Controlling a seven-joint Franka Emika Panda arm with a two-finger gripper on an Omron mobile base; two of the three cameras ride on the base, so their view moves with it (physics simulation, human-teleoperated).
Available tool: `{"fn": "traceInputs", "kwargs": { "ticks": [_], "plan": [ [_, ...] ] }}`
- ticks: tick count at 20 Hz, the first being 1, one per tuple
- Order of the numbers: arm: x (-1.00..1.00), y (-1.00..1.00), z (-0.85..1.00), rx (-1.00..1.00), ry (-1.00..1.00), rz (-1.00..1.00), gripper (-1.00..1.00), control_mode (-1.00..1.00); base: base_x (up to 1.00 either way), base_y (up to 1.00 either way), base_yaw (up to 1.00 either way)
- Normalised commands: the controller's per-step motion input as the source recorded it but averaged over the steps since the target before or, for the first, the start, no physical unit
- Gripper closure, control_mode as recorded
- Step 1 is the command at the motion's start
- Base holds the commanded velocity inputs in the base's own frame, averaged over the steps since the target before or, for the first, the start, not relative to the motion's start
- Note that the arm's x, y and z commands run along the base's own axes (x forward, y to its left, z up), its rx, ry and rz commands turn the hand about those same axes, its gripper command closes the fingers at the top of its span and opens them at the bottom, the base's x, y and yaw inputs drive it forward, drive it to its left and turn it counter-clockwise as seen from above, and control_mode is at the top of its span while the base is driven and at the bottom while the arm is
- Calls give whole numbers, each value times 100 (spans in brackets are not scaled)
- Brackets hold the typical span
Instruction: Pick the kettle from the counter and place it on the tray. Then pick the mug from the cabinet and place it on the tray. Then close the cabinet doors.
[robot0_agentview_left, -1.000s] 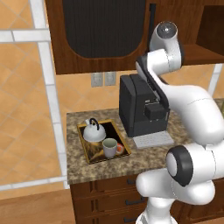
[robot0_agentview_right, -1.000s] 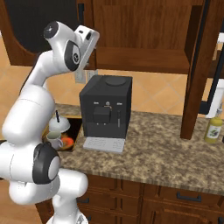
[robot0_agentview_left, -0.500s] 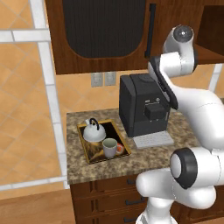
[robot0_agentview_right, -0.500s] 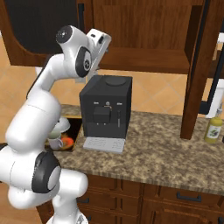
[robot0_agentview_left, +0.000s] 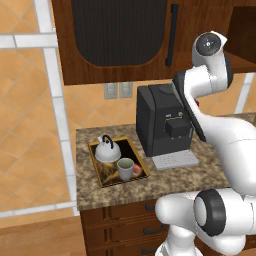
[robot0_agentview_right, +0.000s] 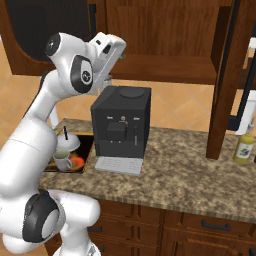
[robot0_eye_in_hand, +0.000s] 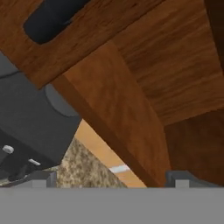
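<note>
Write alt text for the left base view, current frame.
A silvery kettle and a grey-green mug sit together on a yellow-rimmed tray at the left end of a granite counter, beside a black coffee machine. The white robot arm rises at right toward the wooden wall cabinet, whose left door is shut.

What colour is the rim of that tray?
Golden yellow; the tray rim shows best in the left base view.

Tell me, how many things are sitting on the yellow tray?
3. The kettle sits at the back of the tray, and the mug stands in front of it, nearer the counter's edge. A round orange object sits partly hidden behind the mug.
</note>
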Motion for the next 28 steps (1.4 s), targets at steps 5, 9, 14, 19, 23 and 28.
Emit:
{"fn": "traceInputs", "kwargs": {
  "ticks": [5, 9, 14, 19, 23, 28],
  "plan": [
    [-55, -1, 25, 37, -28, -41, -100, -100, 0, 0, 0],
    [-51, -5, 26, 5, -37, 1, -100, -100, 0, 0, 0],
    [-42, -1, 22, -2, -28, 8, -100, -100, 0, 0, 0],
    [-41, -6, 20, -1, -25, 5, -100, -100, 0, 0, 0],
    [-34, -2, 17, -4, -19, 0, -100, -100, 0, 0, 0],
    [-36, -9, 13, -3, -16, 1, -100, -100, 0, 0, 0]
  ]
}}
